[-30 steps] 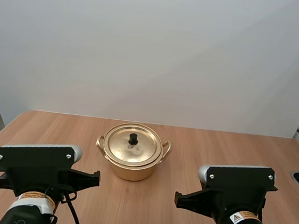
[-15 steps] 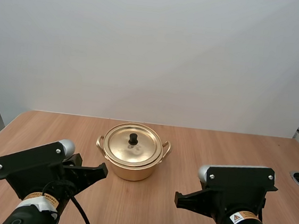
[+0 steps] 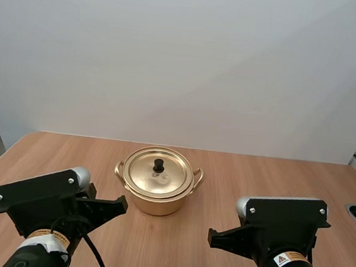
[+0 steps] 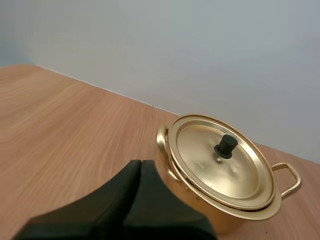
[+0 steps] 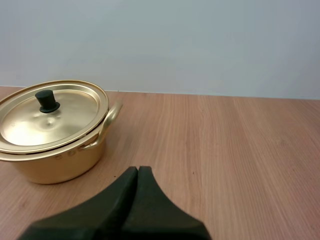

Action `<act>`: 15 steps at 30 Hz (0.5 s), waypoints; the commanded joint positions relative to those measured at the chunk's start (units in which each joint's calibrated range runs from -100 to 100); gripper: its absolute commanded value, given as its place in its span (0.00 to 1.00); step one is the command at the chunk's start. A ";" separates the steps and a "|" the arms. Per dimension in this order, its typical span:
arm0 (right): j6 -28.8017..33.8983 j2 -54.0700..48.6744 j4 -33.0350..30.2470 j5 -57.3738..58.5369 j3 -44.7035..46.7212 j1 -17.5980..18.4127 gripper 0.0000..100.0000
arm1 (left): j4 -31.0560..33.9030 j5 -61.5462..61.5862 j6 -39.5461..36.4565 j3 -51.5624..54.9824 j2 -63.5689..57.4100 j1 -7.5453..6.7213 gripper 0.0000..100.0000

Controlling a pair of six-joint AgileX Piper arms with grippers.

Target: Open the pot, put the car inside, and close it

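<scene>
Centre of frame: gold pot (image 3: 158,181), lid (image 3: 159,170) seated, on wooden table (image 3: 224,176). Lower corners: left gripper (image 4: 140,167) and right gripper (image 5: 138,172), fingers pressed together, empty. No car visible; fits either lid-lifting pending or car already enclosed.

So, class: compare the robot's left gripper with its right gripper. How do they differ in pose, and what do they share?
1. In the high view, the left gripper is angled toward the gold pot; the right gripper sits level.
2. The left gripper's tip lies close beside the pot; the right gripper's lies farther off.
Shared: both are shut, holding nothing.
</scene>
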 commanded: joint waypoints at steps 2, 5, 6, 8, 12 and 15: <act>0.03 0.00 0.04 -0.06 0.00 0.01 0.00 | 9.16 0.47 0.04 0.00 0.00 -0.01 0.00; 0.03 0.00 0.04 -0.06 0.00 0.01 0.00 | 15.86 0.10 1.06 0.00 0.00 -0.01 0.00; 0.03 0.00 0.04 -0.06 0.00 0.01 0.00 | 18.25 0.12 1.06 0.00 0.00 -0.01 0.00; 0.03 0.00 0.04 -0.06 0.00 0.01 0.00 | 22.22 1.30 1.15 0.00 0.00 -0.01 0.00; 0.03 0.00 0.04 -0.06 0.00 0.01 0.00 | 23.07 0.78 1.10 0.00 0.00 -0.01 0.00; 0.03 0.00 0.04 -0.06 0.00 0.01 0.00 | 22.96 -0.67 1.10 0.00 0.00 -0.01 0.00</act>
